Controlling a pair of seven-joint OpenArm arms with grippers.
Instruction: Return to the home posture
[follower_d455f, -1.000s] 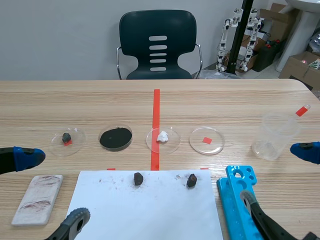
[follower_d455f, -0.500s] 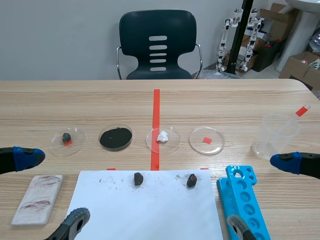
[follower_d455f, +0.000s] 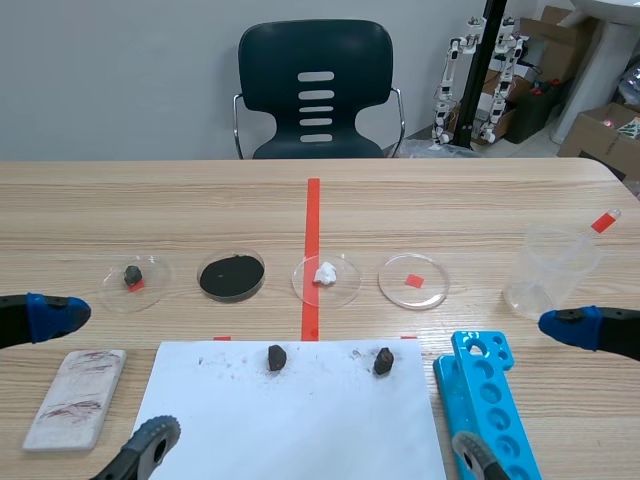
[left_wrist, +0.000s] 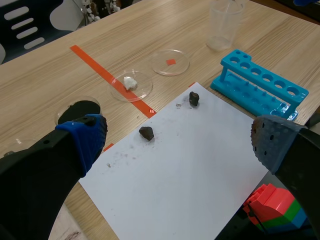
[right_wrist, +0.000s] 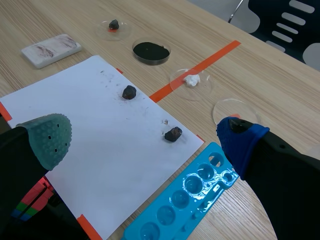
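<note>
Paper (left_wrist: 165, 195) before left gripper (left_wrist: 180, 144) (fingers (left_wrist: 82, 141) apart)

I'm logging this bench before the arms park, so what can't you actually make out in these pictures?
- Scene view: the blue test tube rack runs off the bottom edge, and the right arm's finger covers its near corner.
- Left wrist view: a red, green and blue block lies partly behind the left arm's finger and is cut by the edge, so what it is stays unclear.
- Scene view: the white slab has reddish marks too small to read.
</note>
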